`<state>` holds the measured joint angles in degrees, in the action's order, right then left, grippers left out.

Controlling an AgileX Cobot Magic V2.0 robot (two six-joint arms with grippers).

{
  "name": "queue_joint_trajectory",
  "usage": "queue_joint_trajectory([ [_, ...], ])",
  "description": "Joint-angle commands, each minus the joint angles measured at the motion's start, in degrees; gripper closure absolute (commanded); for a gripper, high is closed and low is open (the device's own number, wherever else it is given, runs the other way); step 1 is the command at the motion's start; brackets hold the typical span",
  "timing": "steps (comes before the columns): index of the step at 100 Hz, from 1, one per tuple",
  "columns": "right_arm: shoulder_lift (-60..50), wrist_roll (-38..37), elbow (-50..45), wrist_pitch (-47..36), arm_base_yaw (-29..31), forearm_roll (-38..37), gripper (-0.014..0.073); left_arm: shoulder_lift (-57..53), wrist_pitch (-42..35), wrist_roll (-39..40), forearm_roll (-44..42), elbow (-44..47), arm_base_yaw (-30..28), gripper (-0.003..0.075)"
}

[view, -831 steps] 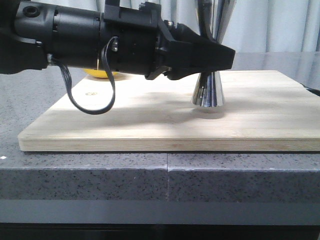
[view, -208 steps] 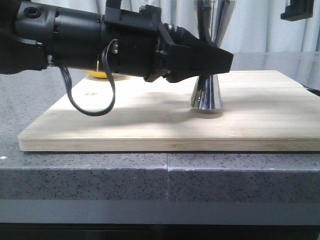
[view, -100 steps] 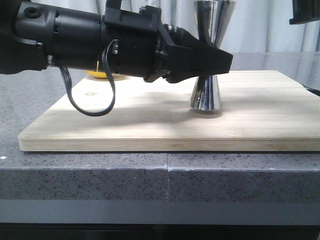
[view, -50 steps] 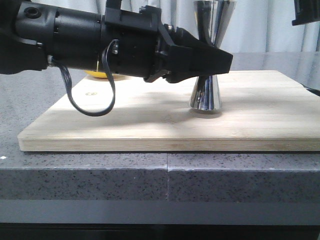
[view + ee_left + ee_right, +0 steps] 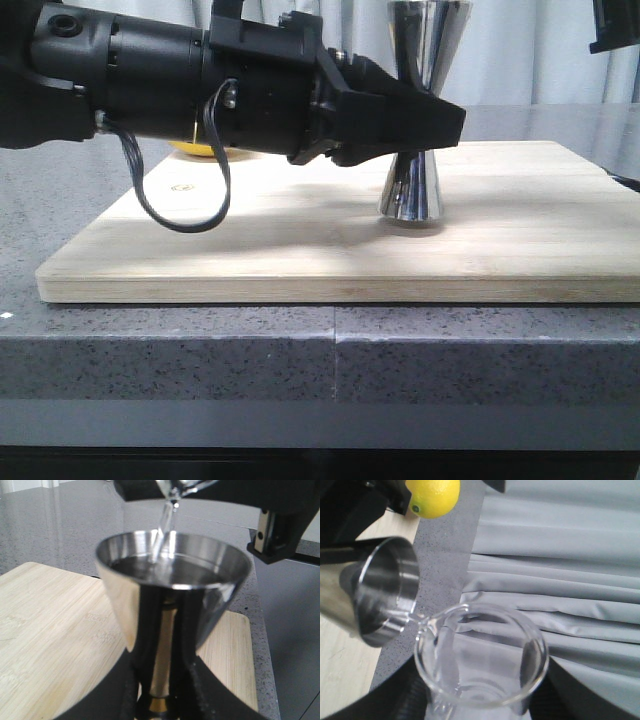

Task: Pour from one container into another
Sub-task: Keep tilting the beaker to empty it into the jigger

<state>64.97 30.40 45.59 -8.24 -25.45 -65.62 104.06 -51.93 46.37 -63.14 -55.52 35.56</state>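
Note:
The steel jigger [image 5: 410, 190] stands on the wooden board [image 5: 300, 250]. My left gripper [image 5: 440, 115] is shut on its narrow gold waist [image 5: 159, 702], one black finger [image 5: 205, 695] on each side. The upper cup [image 5: 172, 580] holds clear liquid well below its rim. My right gripper [image 5: 480, 700] is shut on the clear glass beaker [image 5: 480, 655], tilted with its lip [image 5: 422, 622] over the jigger's rim [image 5: 390, 592]. A thin clear stream [image 5: 165, 520] falls from the lip into the cup. In the front view only a black corner of the right gripper [image 5: 615, 25] shows at the top right.
A yellow lemon [image 5: 432, 497] lies on the board beyond the left arm, partly hidden in the front view [image 5: 200, 150]. The board rests on a grey speckled counter [image 5: 330, 350]. Grey curtains [image 5: 570, 555] hang behind. The left arm's body [image 5: 150, 85] spans the board's left half.
The right gripper came into the top right of the front view, then edged further right. The jigger stands slightly further left than at the start. The left arm has stayed still.

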Motion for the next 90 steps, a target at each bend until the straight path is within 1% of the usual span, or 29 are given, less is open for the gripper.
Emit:
queue_joint_trajectory([
  [1, -1.2, 0.2, 2.2, -1.3, -0.1, 0.2, 0.0364, -3.4, -4.3, 0.4, 2.7, -1.4, 0.0, 0.0741],
  [13, -1.2, 0.2, 2.2, -1.3, -0.1, 1.5, 0.0364, -3.4, -4.3, 0.4, 2.7, -1.4, 0.0, 0.0741],
  [40, -1.4, 0.2, 2.2, -0.8, -0.1, 11.3, 0.0364, -3.4, -4.3, 0.4, 2.7, -1.4, 0.0, 0.0741],
  [55, -1.9, 0.2, 2.2, 0.0, -0.1, 18.5, 0.0364, -3.4, -4.3, 0.4, 2.7, -1.4, 0.0, 0.0741],
  [62, -2.0, 0.2, 2.2, 0.0, -0.1, 24.1, 0.0364, -3.4, -4.3, 0.4, 2.7, -1.4, 0.0, 0.0741],
  [79, -2.1, 0.1, 2.2, 0.0, -0.1, 42.4, 0.0364, -3.4, -4.3, 0.4, 2.7, -1.4, 0.0, 0.0741],
  [84, -2.1, 0.1, 2.2, 0.0, -0.1, 45.7, 0.0364, -3.4, -4.3, 0.4, 2.7, -1.4, 0.0, 0.0741],
  [90, -2.1, 0.1, 2.2, -0.4, 0.2, 47.8, 0.0364, -3.4, -4.3, 0.4, 2.7, -1.4, 0.0, 0.0741],
])
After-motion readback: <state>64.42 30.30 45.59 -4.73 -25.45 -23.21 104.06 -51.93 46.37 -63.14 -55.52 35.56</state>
